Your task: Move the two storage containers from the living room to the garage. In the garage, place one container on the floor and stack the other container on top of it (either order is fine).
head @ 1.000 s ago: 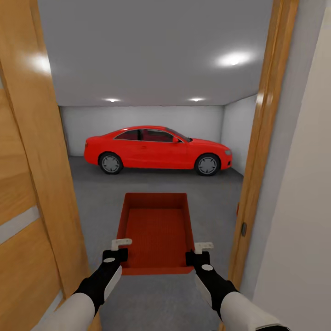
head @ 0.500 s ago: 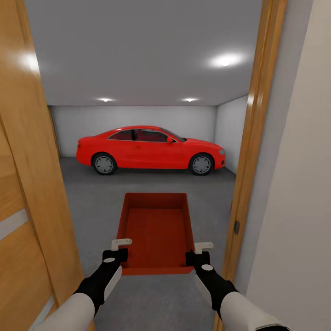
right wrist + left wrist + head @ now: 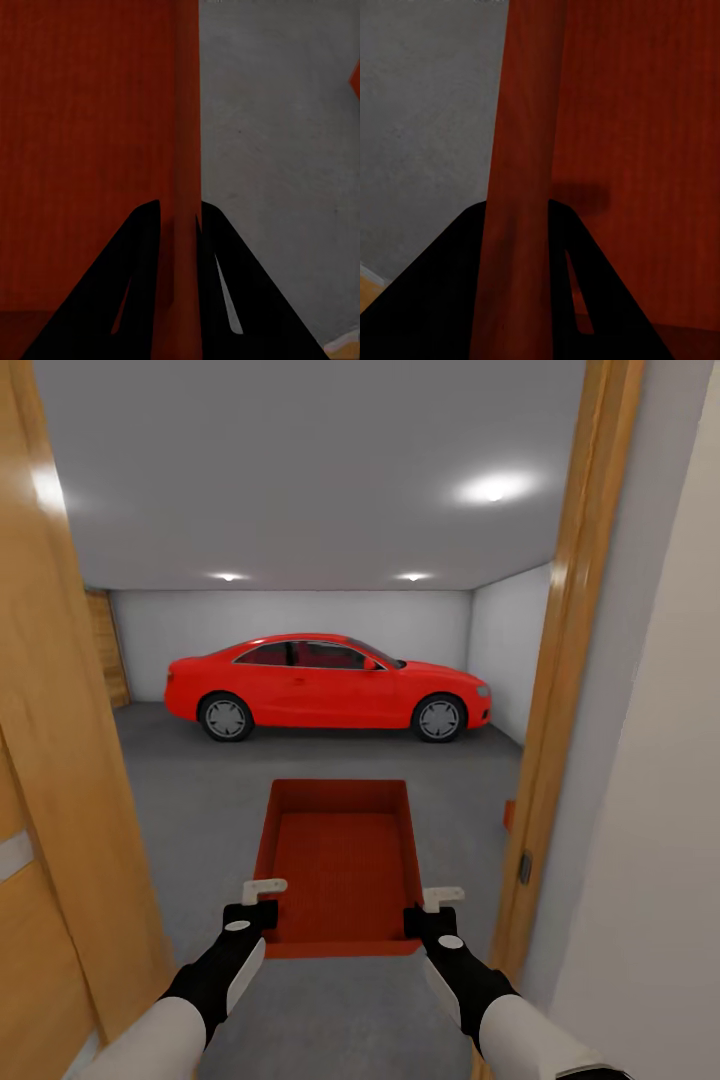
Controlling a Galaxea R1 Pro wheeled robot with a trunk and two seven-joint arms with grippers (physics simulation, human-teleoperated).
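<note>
In the head view I hold one orange-red storage container (image 3: 340,860) level in front of me, above the garage's dark grey floor (image 3: 210,800). My left gripper (image 3: 262,902) is shut on its near left wall, and my right gripper (image 3: 424,910) is shut on its near right wall. The left wrist view shows the left gripper (image 3: 519,219) with a dark finger on each side of the container wall (image 3: 525,135). The right wrist view shows the right gripper (image 3: 178,216) clamped on the container's other wall (image 3: 187,112). A small orange-red edge (image 3: 508,815) peeks out low beside the right door frame.
I stand in a wooden-framed doorway, with an open wooden door (image 3: 50,790) close on the left, and the frame post (image 3: 560,690) and a white wall (image 3: 650,860) close on the right. A red car (image 3: 325,688) is parked across the far side of the garage.
The view has shifted as I move through the doorway: the door slid further left and a small orange-red edge appeared by the right frame. Both grippers still hold the container the same way.
</note>
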